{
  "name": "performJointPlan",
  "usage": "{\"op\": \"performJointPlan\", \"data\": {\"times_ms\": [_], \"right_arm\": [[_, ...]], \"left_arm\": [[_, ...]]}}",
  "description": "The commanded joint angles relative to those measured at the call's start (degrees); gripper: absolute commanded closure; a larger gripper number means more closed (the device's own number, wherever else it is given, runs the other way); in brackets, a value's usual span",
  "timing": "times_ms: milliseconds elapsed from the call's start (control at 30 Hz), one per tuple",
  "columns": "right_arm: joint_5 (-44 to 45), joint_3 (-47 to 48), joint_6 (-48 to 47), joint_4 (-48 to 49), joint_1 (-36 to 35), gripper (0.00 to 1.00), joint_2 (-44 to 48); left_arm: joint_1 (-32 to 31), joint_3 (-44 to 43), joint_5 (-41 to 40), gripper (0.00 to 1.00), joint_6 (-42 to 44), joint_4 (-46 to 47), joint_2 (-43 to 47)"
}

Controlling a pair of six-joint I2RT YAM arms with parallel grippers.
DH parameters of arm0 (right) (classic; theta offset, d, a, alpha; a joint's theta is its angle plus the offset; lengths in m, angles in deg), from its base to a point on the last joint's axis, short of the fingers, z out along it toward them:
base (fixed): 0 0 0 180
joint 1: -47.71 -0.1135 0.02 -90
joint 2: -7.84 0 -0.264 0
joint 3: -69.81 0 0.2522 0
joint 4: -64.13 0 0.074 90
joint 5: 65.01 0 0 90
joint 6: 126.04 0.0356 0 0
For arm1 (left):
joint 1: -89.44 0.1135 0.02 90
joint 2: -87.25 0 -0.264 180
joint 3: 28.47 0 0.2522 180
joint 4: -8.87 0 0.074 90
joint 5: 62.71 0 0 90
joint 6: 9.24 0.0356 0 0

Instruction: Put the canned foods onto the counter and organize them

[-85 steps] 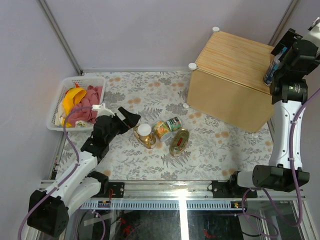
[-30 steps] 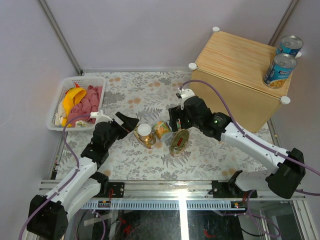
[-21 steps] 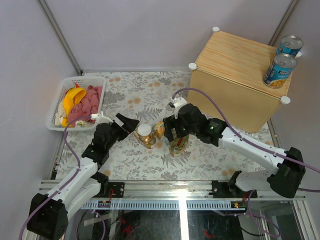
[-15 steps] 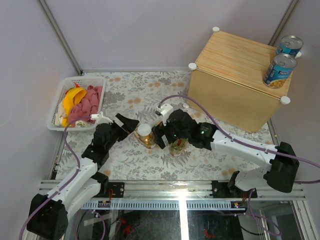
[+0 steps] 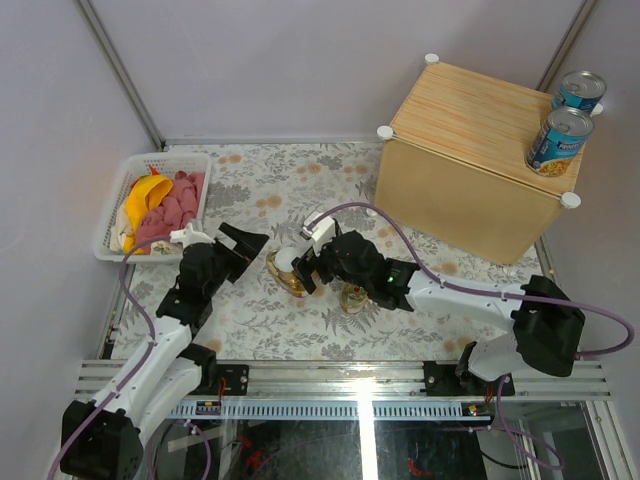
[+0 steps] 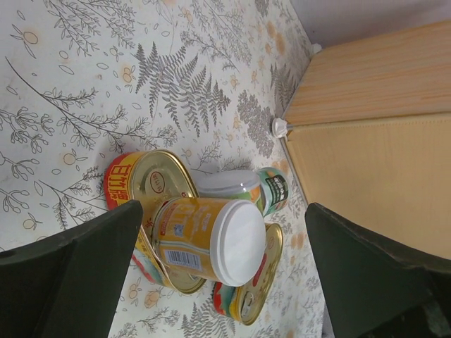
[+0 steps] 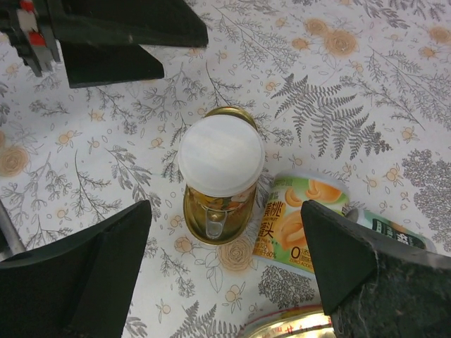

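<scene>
Two blue-labelled cans [image 5: 560,140] stand on the right end of the bamboo-grain counter [image 5: 460,125]. On the floral cloth a yellow can with a white lid [image 7: 221,156] stands upright on a flat oval gold tin [image 7: 213,218]. A green and orange can [image 7: 299,229] lies on its side beside it, with another green can [image 7: 389,229] behind. A second oval tin [image 5: 355,296] lies near them. My right gripper [image 7: 225,282] hovers open above the white-lidded can [image 5: 288,261], holding nothing. My left gripper [image 6: 225,274] is open, level with that can [image 6: 204,239] and apart from it on its left.
A white basket [image 5: 112,228] with yellow and pink cloths sits at the far left. The counter's front wall [image 6: 373,183] rises just behind the cans. White round caps [image 5: 384,132] mark the counter's corners. The left gripper's fingers [image 7: 127,32] show close to the can.
My right arm has swung from the counter, where both blue cans now stand, leftward over the can cluster to above the white-lidded can. My left gripper drew back slightly to the left.
</scene>
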Motion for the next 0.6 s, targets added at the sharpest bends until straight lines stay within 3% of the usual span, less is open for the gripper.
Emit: {"op": "performJointPlan", "data": {"times_ms": [0,300,567], "right_arm": [[2.2,-3.0,-0.6,14.7,-0.4,0.05,-2.5],[3.5,-8.6,-1.0,28.6,-0.4,0.03,-6.1],[3.2,-9.7,-2.5,35.1,-0.4,0.0,-9.0]], "left_arm": [[2.2,-2.9,3.1,0.0,-3.8,-2.7,-0.1],[4.9,-5.7,4.3,0.0,-3.8,-5.2,-2.8],[6.0,-4.0,4.3,0.0,-5.3,-4.3,-3.2]]}}
